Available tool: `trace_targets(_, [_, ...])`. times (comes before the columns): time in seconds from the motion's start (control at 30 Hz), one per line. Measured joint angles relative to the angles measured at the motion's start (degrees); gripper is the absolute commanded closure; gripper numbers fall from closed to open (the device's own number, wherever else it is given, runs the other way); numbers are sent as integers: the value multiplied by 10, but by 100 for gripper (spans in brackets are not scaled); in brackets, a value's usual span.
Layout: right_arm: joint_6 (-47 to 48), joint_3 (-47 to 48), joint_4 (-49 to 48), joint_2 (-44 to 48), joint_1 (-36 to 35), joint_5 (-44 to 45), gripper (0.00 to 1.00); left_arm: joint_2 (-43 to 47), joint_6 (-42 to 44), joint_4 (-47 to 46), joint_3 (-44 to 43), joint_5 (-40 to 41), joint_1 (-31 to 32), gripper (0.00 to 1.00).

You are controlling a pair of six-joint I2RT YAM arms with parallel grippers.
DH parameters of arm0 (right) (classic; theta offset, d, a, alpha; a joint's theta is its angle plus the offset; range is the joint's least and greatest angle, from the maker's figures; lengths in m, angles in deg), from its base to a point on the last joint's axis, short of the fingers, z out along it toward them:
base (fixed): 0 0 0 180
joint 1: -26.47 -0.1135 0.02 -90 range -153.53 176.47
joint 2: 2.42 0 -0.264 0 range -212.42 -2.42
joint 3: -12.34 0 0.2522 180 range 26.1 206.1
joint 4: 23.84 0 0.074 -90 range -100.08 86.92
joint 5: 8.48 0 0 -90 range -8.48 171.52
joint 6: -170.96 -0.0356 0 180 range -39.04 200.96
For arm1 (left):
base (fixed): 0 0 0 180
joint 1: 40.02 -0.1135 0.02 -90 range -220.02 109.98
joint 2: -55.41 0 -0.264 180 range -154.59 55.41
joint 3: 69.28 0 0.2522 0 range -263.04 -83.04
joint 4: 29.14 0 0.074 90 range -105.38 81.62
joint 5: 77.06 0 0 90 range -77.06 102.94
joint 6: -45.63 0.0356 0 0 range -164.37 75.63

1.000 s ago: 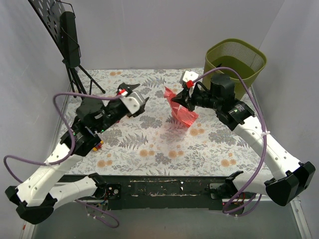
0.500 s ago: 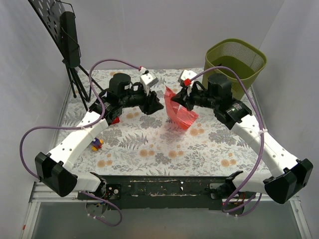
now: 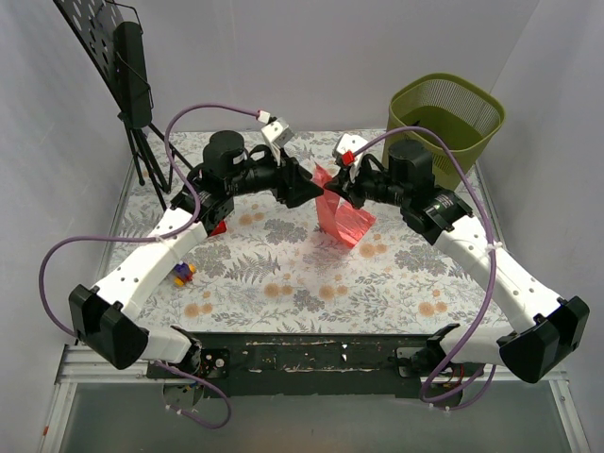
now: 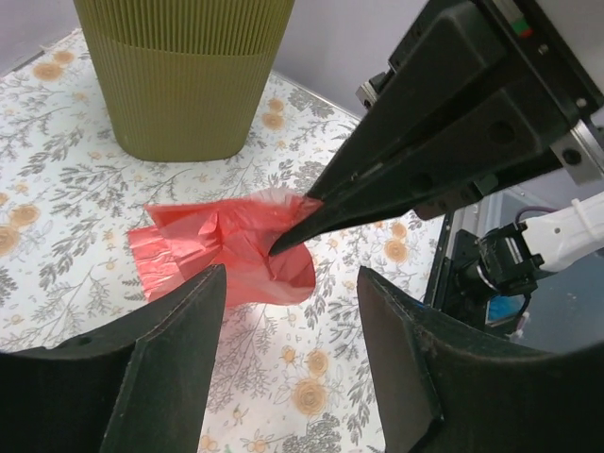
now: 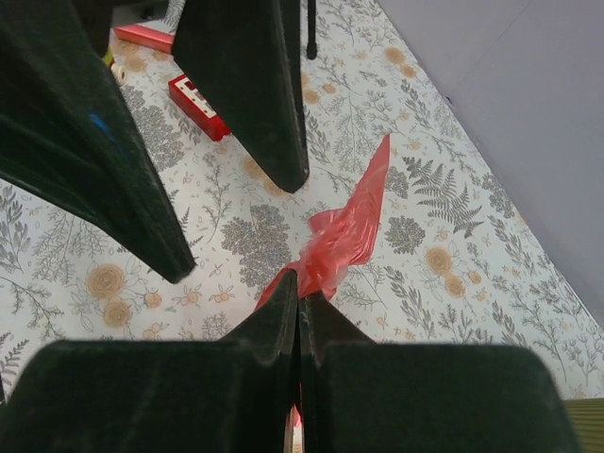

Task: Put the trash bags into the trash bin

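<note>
Now left pincer [image 3: 316, 191] nearer trash bag [image 3: 345, 223]

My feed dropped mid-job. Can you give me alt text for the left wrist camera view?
The right gripper, shut, reaches in from the upper right and pinches the crumpled red trash bag. The left gripper is open and faces the bag, its two fingers framing the bottom of the view. The olive-green trash bin stands on the floral table behind.

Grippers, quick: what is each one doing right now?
Left gripper: open, holding nothing.
Right gripper: fingers shut on the trash bag.
</note>
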Motion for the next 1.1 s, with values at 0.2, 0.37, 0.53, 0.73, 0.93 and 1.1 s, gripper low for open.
trace_targets(0.2, [16,0,0,0,-8,3,99,-30,-36,-25,-2,-13,0,46])
trace_targets(0.37, [24,0,0,0,-11,7,99,-52,-60,-41,-11,-25,0,53])
trace_targets(0.53, [31,0,0,0,-13,11,99,-57,-77,-50,-12,-39,-3,59])
trace_targets(0.73, [37,0,0,0,-14,15,99,-57,-109,-64,-13,-59,-19,56])
trace_targets(0.93, [46,0,0,0,-16,15,99,-61,-139,-87,-13,-76,-45,57])
trace_targets(1.1, [50,0,0,0,-18,15,99,-69,-150,-92,-13,-91,-48,53])
